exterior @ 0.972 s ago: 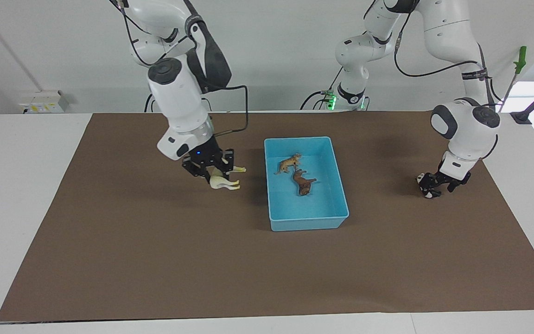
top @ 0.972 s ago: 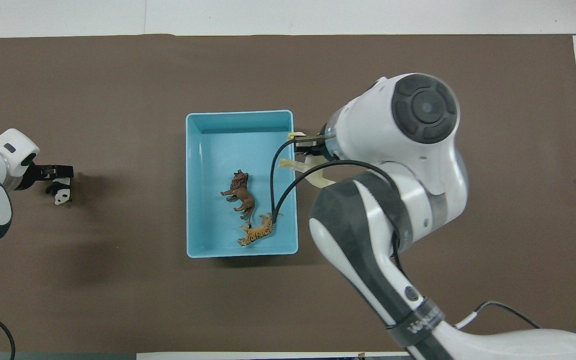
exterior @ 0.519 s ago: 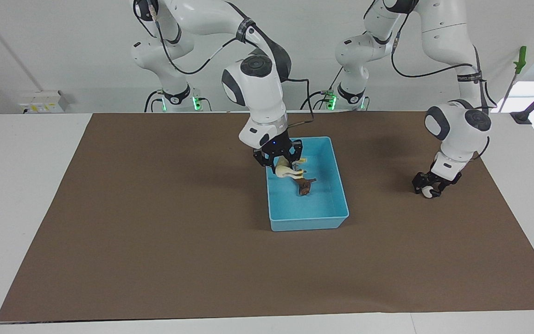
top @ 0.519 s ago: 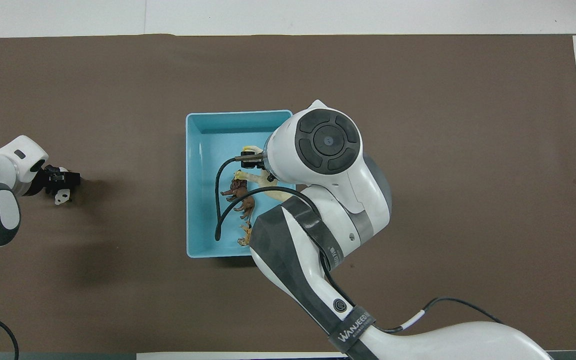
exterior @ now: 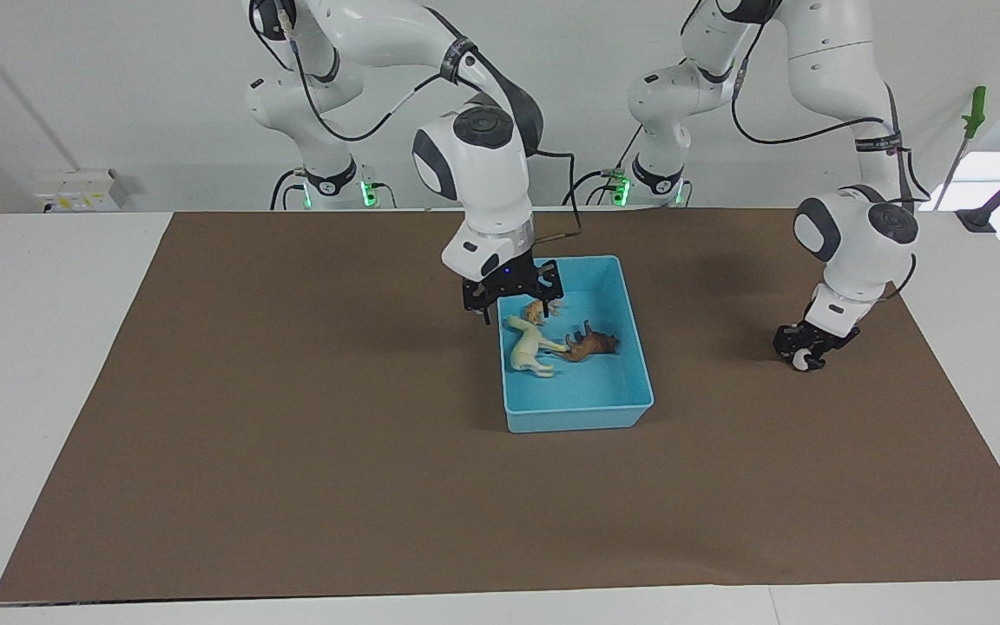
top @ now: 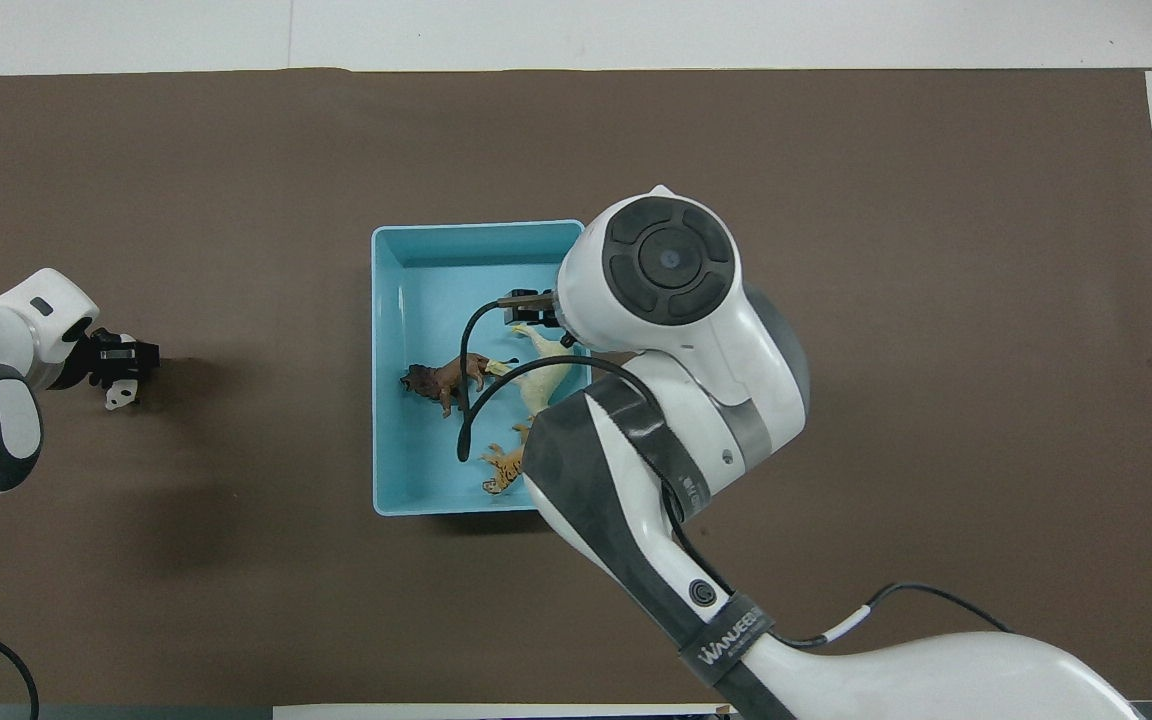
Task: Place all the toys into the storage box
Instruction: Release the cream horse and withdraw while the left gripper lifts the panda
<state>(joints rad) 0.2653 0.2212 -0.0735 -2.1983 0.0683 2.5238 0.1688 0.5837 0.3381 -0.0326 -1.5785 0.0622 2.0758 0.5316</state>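
The light blue storage box stands mid-table and shows in the overhead view too. In it lie the cream-yellow horse, the brown lion and the orange tiger, which is partly hidden by the arm. My right gripper is open and empty over the box's half farther from the robots. The black-and-white panda sits on the mat toward the left arm's end. My left gripper is down at the panda.
A brown mat covers most of the white table. The right arm's wrist and forearm cover the box's side toward the right arm's end in the overhead view.
My right gripper carried the horse over the box and let it go; the horse now lies in the box. The lion was pushed round and shifted. My left gripper stayed at the panda.
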